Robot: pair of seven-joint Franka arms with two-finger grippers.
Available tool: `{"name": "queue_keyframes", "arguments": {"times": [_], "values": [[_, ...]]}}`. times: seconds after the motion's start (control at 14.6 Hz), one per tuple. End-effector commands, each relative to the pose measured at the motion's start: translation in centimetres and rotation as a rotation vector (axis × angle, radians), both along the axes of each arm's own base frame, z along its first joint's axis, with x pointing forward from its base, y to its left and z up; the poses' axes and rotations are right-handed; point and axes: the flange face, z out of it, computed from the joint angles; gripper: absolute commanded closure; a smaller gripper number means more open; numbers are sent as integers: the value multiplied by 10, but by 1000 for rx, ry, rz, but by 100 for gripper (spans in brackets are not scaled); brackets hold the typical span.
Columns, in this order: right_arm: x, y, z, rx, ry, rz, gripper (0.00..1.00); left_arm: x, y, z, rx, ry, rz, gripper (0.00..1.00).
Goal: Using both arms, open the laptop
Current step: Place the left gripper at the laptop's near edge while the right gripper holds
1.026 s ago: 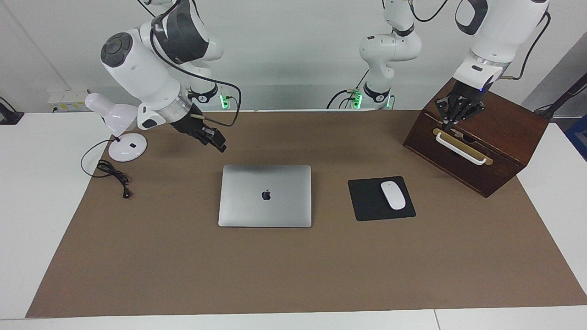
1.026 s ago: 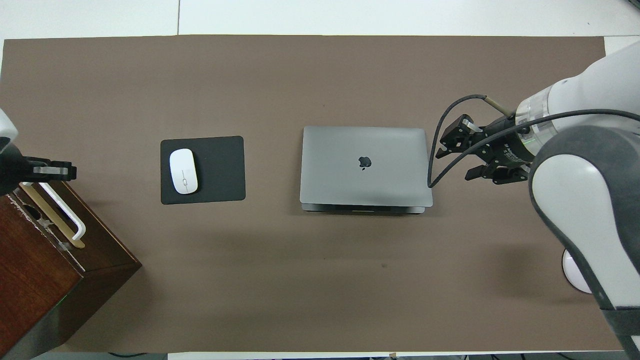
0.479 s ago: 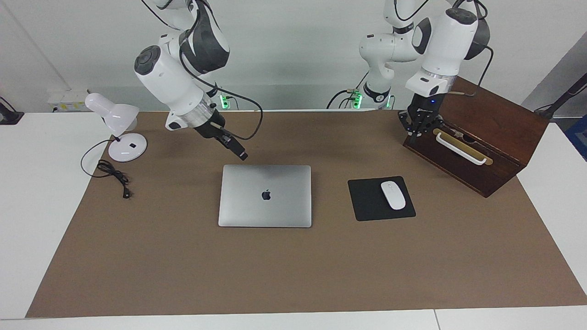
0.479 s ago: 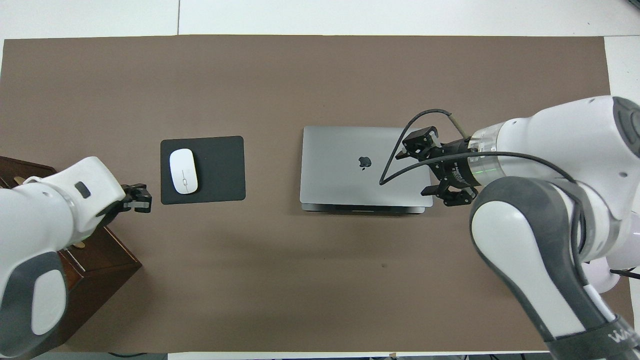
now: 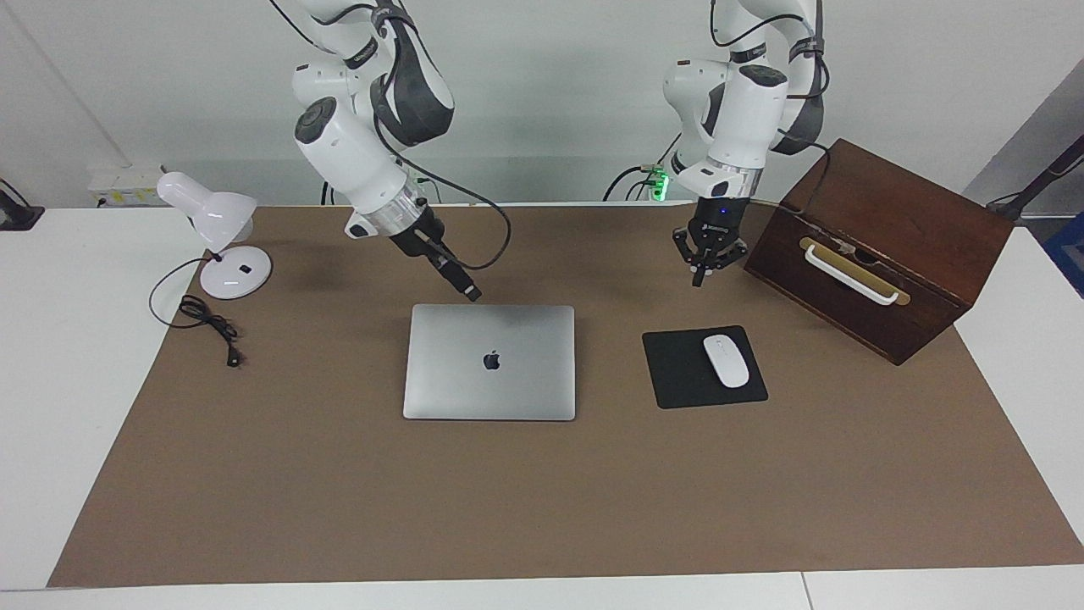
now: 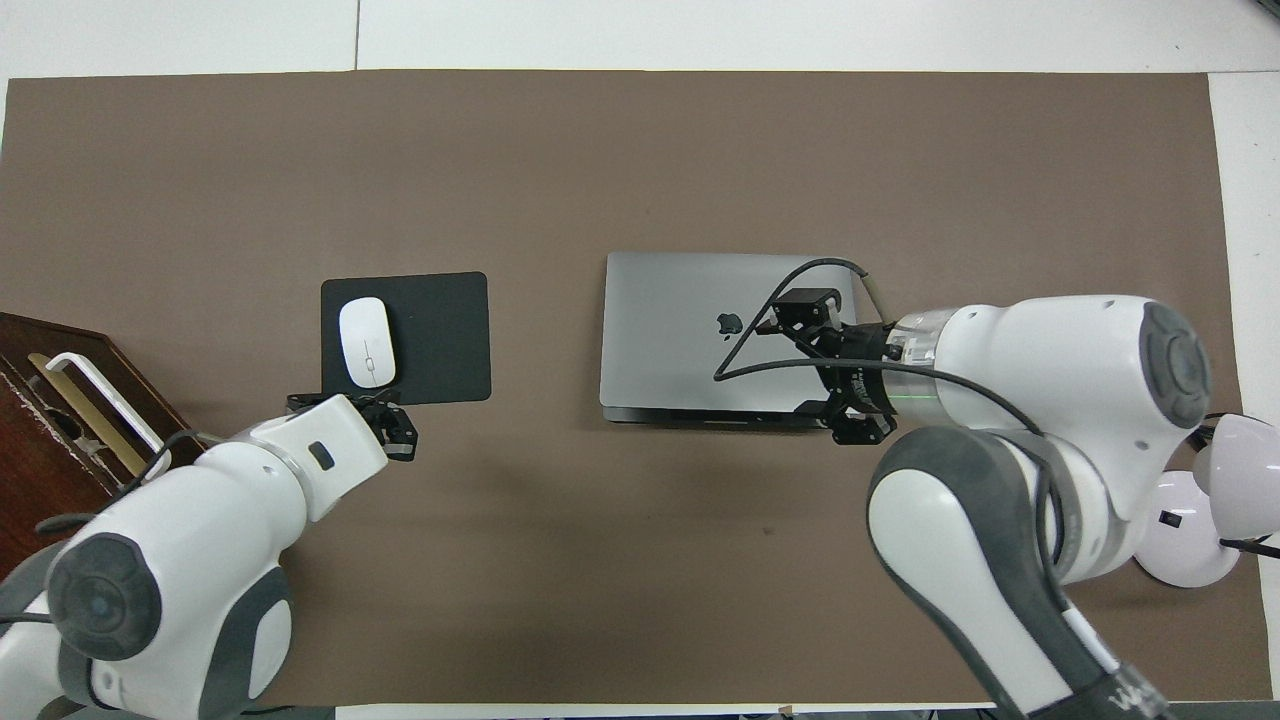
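The silver-grey laptop [image 5: 489, 381] [image 6: 680, 340] lies closed in the middle of the brown mat, logo up. My right gripper [image 5: 471, 293] [image 6: 825, 368] hangs well above the laptop's edge nearest the robots, toward the right arm's end of it. Its two fingers are spread wide and it is open, with nothing between them. It does not touch the lid. My left gripper [image 5: 699, 278] [image 6: 400, 437] is shut on nothing, fingertips together and pointing down. It hangs over bare mat between the mouse pad and the robots.
A black mouse pad [image 5: 677, 373] [image 6: 440, 340] with a white mouse [image 5: 726, 361] [image 6: 367, 342] lies beside the laptop. A dark wooden box [image 5: 881, 254] [image 6: 60, 450] stands at the left arm's end. A white desk lamp [image 5: 212, 220] [image 6: 1190, 520] and its cable [image 5: 207, 326] are at the right arm's end.
Both arms swung in toward the middle. The right gripper came from beside the laptop to over its edge and opened wider. The left gripper left the box's handle and moved toward the mouse pad.
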Motion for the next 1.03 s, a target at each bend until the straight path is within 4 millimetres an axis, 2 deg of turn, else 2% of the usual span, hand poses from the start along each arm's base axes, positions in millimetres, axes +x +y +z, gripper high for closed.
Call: {"name": "queue_keyframes", "arguments": {"times": [0.0, 0.14, 0.27, 0.41, 0.62, 0.75, 0.96], "values": [[-19, 15, -18, 1, -18, -46, 0, -17, -38, -46, -77, -41, 5, 100], [-29, 22, -35, -15, -38, -54, 0, -24, -61, -66, -126, -75, 2, 100], [-26, 17, -51, -28, -73, -84, 0, -29, -76, -80, -161, -95, 1, 100], [-24, 21, -59, -29, -90, -96, 0, -38, -93, -95, -183, -117, -31, 100], [-24, 21, -71, -38, -118, -115, 0, -53, -120, -138, -227, -139, -64, 100], [-22, 19, -73, -32, -127, -134, 0, -48, -129, -142, -229, -137, -71, 100], [-23, 22, -75, -18, -123, -140, 0, -46, -136, -137, -239, -148, -77, 100]]}}
